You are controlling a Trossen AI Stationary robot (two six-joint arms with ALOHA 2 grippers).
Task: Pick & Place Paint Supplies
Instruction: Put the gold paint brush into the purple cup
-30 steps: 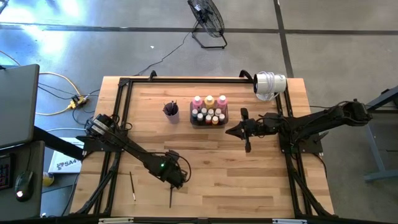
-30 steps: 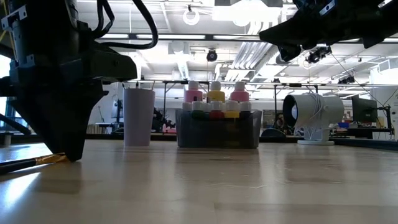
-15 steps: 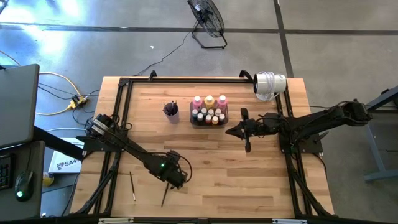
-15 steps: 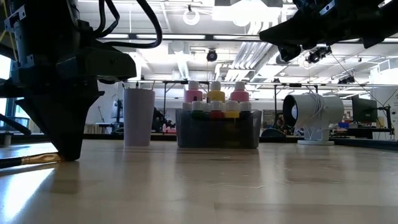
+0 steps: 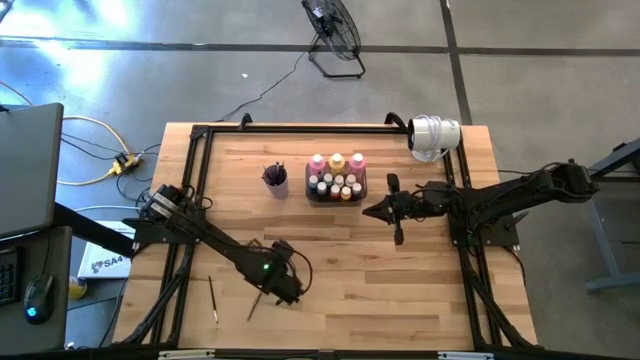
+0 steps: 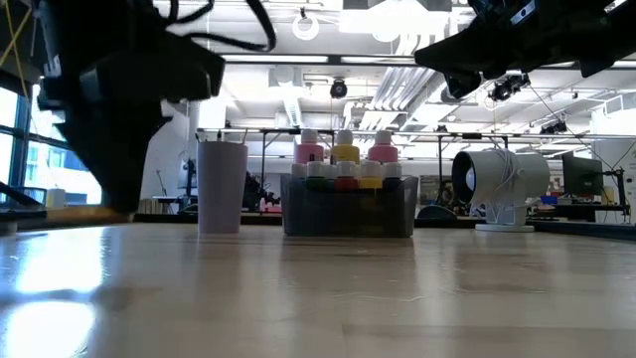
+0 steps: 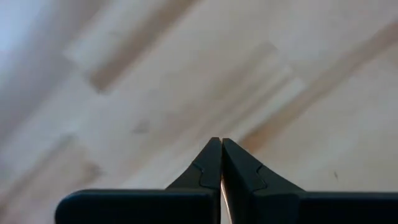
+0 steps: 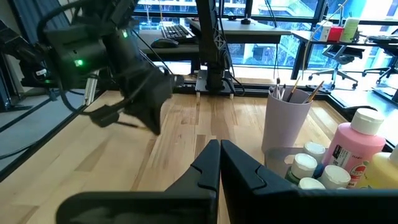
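Observation:
My left gripper [image 5: 277, 290] hangs over the table's near left part, shut on a thin dark paintbrush [image 5: 254, 303]. The same brush [image 8: 106, 116] shows below the left arm in the right wrist view. A dark grey tray [image 5: 310, 186] at the table's middle far side holds pink and yellow-orange paint bottles [image 5: 337, 162] and small white-capped ones [image 6: 343, 170]. A purple cup [image 5: 275, 178] with brushes stands left of the tray. My right gripper [image 5: 368, 210] waits shut, right of the tray and above the table. My left gripper pinches the paintbrush near one end [image 7: 222, 194] between its two fingers, coming steeply from above and lying across it. The rest of the brush [image 5: 250, 308] sticks out toward the table's near left. It is lifted clear of the wood.
A second paintbrush [image 5: 213, 298] lies on the wood near the left rail. A white round device [image 5: 435, 135] stands at the far right corner. Black frame rails [image 5: 196, 170] run along the table's edges. Bare wood [image 5: 380, 290] stretches across the near right.
My left gripper has risen and rolled, taking the paintbrush up off the table. The brush's free end has swung from pointing at the near edge toward the near left.

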